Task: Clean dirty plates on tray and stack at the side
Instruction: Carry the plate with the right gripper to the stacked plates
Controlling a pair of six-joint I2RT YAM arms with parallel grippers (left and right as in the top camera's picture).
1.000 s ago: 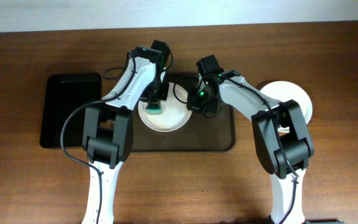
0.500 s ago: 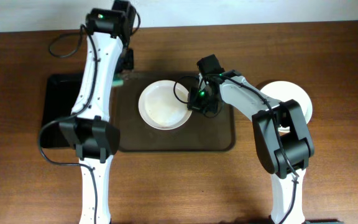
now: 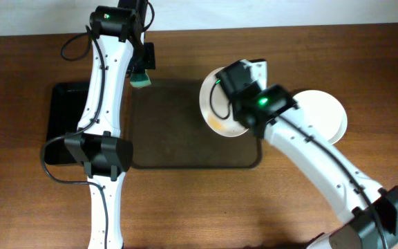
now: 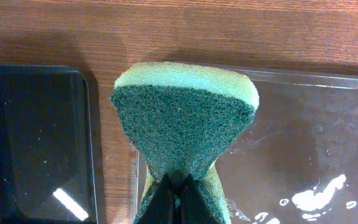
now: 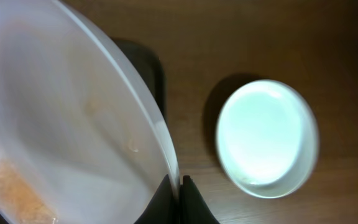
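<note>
My right gripper is shut on the rim of a white plate and holds it tilted above the right end of the dark brown tray. In the right wrist view the plate shows a brown-orange streak at its lower left, with the jaws pinching its edge. Another white plate sits on the table right of the tray, visible in the right wrist view. My left gripper is shut on a green sponge over the tray's far left corner.
A smaller glossy black tray lies left of the brown tray, with a strip of wooden table between them. The brown tray's surface has wet spots. The table's far edge runs behind the left arm.
My right gripper has lifted the plate off the tray's middle and carried it right. The left arm with the sponge has risen and moved over to the tray's far left corner.
</note>
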